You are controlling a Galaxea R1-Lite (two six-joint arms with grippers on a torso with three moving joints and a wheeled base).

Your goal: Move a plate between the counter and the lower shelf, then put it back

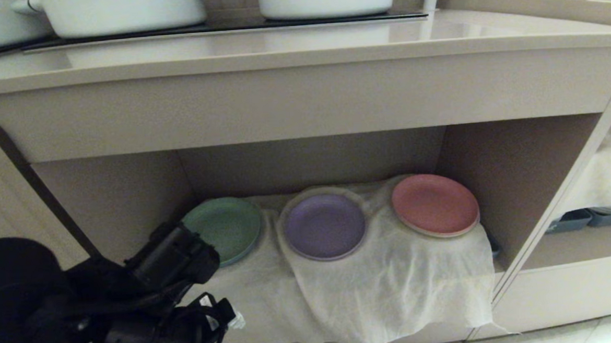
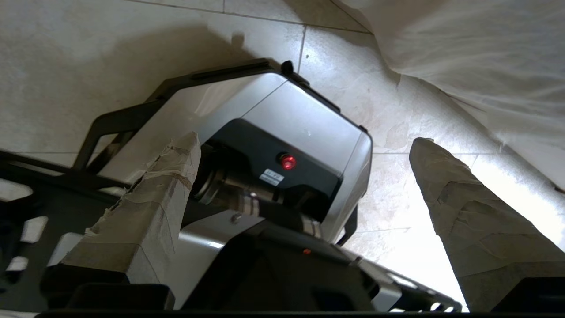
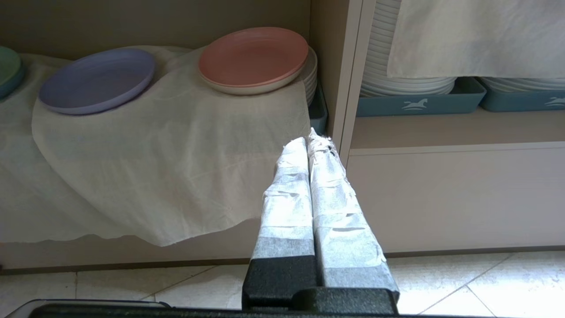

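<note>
The lavender plate (image 1: 325, 225) lies flat on the white cloth (image 1: 395, 287) draped over the lower shelf (image 1: 520, 170), with a green plate (image 1: 227, 228) just beside it at nine o'clock and a pink-red plate (image 1: 435, 204) just beside it at three o'clock, while the counter (image 1: 298, 41) above carries white pots (image 1: 124, 11) on its hob. The left gripper (image 2: 304, 145) hangs low over the tiled floor (image 2: 110, 53) and the robot's own base, its taped fingers (image 2: 463, 212) spread wide with nothing between them. The right gripper (image 3: 311, 141) sits low in front of the cabinet, its wrapped fingers pressed together and empty.
</note>
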